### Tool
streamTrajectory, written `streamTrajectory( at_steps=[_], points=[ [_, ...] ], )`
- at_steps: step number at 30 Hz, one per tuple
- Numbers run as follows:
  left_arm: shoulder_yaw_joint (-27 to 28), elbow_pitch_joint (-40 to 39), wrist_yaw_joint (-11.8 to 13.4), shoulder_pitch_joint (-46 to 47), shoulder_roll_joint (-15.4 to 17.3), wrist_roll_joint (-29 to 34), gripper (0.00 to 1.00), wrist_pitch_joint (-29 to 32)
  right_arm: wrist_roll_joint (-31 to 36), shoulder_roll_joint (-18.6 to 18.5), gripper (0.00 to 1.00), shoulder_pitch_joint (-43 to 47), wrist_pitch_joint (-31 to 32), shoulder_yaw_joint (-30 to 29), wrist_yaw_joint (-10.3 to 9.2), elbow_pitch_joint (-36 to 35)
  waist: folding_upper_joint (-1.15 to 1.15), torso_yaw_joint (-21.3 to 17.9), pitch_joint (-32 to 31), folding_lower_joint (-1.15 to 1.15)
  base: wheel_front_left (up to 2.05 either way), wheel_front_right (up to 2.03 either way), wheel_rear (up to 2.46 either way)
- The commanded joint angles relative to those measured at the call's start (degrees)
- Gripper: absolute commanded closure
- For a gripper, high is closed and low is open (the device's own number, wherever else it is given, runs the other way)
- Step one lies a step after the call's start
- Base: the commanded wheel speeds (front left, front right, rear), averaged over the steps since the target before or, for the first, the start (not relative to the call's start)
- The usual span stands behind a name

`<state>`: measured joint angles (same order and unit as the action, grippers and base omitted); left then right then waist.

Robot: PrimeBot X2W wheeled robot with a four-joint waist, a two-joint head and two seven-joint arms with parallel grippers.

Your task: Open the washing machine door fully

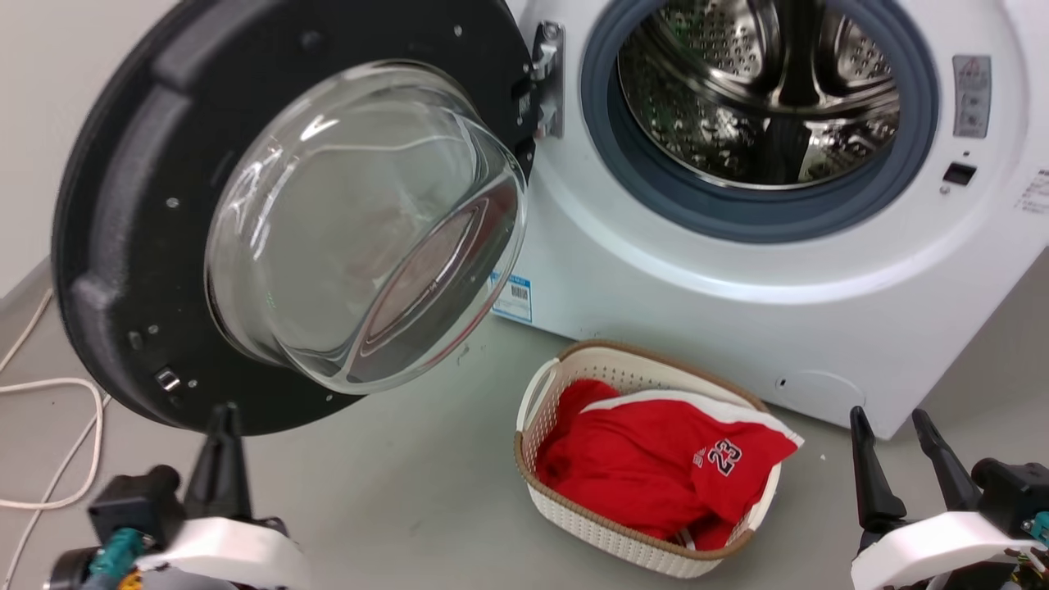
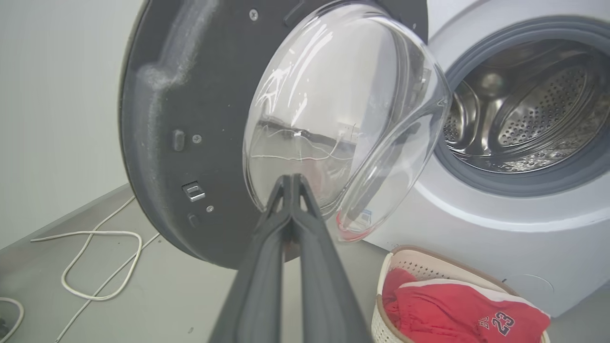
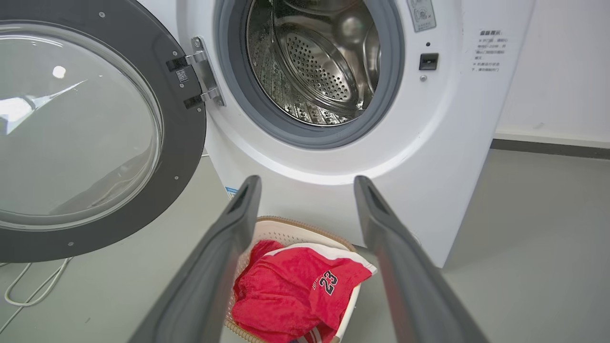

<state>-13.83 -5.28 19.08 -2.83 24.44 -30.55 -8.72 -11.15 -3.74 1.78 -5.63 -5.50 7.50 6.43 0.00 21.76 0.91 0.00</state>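
A white cable [image 1: 78,447] loops on the floor [image 1: 393,492] at the far left, passing behind the door's edge. Next to it hangs the door [image 1: 352,229], swung wide off the washer [image 1: 697,328] so that its inner black face and bulging glass bowl look out toward the robot. It hangs from the hinge [image 1: 547,78] on the left edge of the opening, which is why it stands out to the left and leaves the opening uncovered.

The left gripper [image 1: 221,426] sits low under the door's bottom rim with its 2 fingers pressed together on nothing. In its wrist view the joined tips [image 2: 290,183] point at the lower part of the glass. Clenched like this it likely serves as 1 blunt pusher against the door's inner side. Whether the tips touch the door, I cannot tell.

Further right, the steel drum [image 1: 762,90] and its grey-blue rubber ring [image 1: 606,156] are fully exposed. In front of the washer a white basket [image 1: 541,393] holds a red jersey [image 1: 656,467] numbered 23, close to the opening, probably for loading.

At the far right the right gripper [image 1: 889,418] is spread wide and empty, near the washer's lower corner and well apart from the door, so it seems merely parked.

The task looks close to done; whether the hinge allows more swing I cannot judge.
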Motion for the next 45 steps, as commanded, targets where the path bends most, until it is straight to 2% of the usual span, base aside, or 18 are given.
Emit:
streamTrajectory(
  at_steps=[1, 3, 4, 5, 6, 10, 15, 23, 31, 37, 45],
  points=[
    [-0.9, -1.5, 0.1, -0.6, 0.0, 0.7, 0.68, 0.7, 0.0, 0.2, 0.0, 0.6, -0.4, -0.3, -0.01, -0.1, 0.0, -0.1, -0.9, 0.0, 0.0, 0.0, 0.0],
    [-2.1, -3.2, 0.4, -1.2, 0.1, 1.4, 0.62, 1.9, 0.1, 0.4, 0.0, 0.7, -0.4, -0.4, 0.0, -0.3, 0.0, -0.5, -1.4, 0.0, 0.0, 0.0, 0.0],
    [-2.7, -4.0, 0.5, -1.4, 0.3, 1.7, 0.52, 2.4, 0.3, 0.5, 0.0, 0.7, -0.3, -0.3, -0.01, -0.3, 0.0, -0.9, -1.6, 0.0, 0.0, 0.0, 0.0],
    [-3.1, -4.7, 0.5, -1.5, 0.3, 1.7, 0.29, 2.9, 0.4, 0.5, 0.0, 0.7, -0.2, -0.3, -0.01, -0.3, 0.0, -1.4, -1.8, 0.0, 0.0, 0.0, 0.0],
    [-3.5, -5.3, 0.4, -1.4, 0.2, 1.7, 0.0, 3.4, 0.4, 0.5, 0.0, 0.8, -0.2, -0.4, -0.01, -0.5, 0.0, -1.8, -1.9, 0.0, 0.0, 0.0, 0.0],
    [-4.7, -6.4, -0.4, 0.1, 0.3, 2.1, 0.0, 3.9, 0.7, 0.7, 0.0, 0.9, 0.2, 0.0, -0.01, -1.1, 0.0, -4.1, -1.8, 0.0, 0.0, 0.0, 0.0],
    [-7.4, -5.0, -1.8, 2.6, -1.0, 3.0, 0.0, 3.9, 1.1, 0.7, 0.0, 0.3, 0.9, 0.7, -0.01, -1.9, 0.0, -8.8, -1.3, 0.0, 0.0, 0.0, 0.0],
    [-9.4, 3.0, -4.1, 6.2, -2.9, 3.9, 0.0, 0.0, 1.4, 0.8, 0.0, -0.8, 0.9, 2.0, -0.01, -2.0, 0.0, -17.2, -0.5, 0.0, 0.0, 0.0, 0.0],
    [-10.4, 10.3, -4.4, 8.5, -3.7, 5.7, 0.0, -3.0, 2.0, 0.5, 0.0, -1.4, 0.8, 1.6, 0.0, -2.7, 0.0, -23.8, 0.5, 0.0, 0.0, 0.0, 0.0],
    [-10.1, 13.1, -4.2, 9.4, -4.2, 5.8, 0.0, -4.2, 2.0, -0.3, 0.0, -1.5, 0.7, 2.0, -0.01, -3.7, 0.0, -26.2, 0.9, 0.0, 0.0, 0.0, 0.0],
    [-9.4, 14.5, -3.4, 9.8, -4.0, 5.9, 0.0, -5.0, 2.1, -1.1, 0.0, -1.8, 1.0, 2.7, -0.01, -4.6, 0.0, -26.2, 1.3, 0.0, 0.0, 0.0, 0.0]
  ],
)
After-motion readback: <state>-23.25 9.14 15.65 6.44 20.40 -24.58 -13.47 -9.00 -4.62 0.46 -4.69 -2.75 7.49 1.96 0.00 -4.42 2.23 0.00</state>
